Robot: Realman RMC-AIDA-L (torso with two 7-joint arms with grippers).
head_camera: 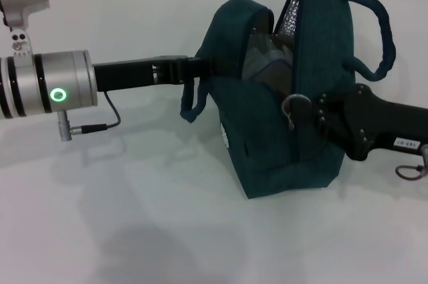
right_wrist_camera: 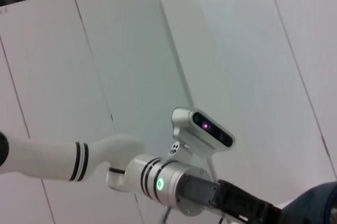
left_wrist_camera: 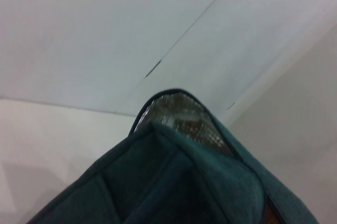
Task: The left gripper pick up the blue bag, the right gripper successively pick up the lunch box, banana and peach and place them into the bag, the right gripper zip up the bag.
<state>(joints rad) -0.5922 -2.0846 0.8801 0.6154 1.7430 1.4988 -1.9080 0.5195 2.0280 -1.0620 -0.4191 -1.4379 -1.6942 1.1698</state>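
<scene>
Head view: the blue bag (head_camera: 281, 130) stands upright on the white surface (head_camera: 134, 217), a little to the 3 o'clock side of centre. Its mouth gapes at the top, and the silver foil lining (head_camera: 289, 13) shows at about 12 o'clock, between the two fabric walls. One padded handle (head_camera: 374, 37) arches out at 2 o'clock; the other handle (head_camera: 190, 103) droops down the 9 o'clock side. The left tool (head_camera: 200, 67) reaches in level from 9 o'clock and is clamped on the bag's upper edge just above that drooping handle. Behind it, the silver wrist shows its green ring light (head_camera: 59, 95). The right tool (head_camera: 311, 110) comes in from 3 o'clock and meets the bag's front face at the metal ring zipper pull (head_camera: 292, 107); its fingers are closed. Something dark lies inside the bag's mouth, too shadowed to name.

Left wrist view: teal fabric of the bag (left_wrist_camera: 174, 182) fills the lower part, with the foil lining (left_wrist_camera: 181, 116) peeking over its rim against pale wall panels.

Right wrist view: the left arm's silver wrist with its green ring (right_wrist_camera: 159, 184) sits at 6 o'clock, a corner of blue fabric (right_wrist_camera: 318, 205) at 4 o'clock.
</scene>
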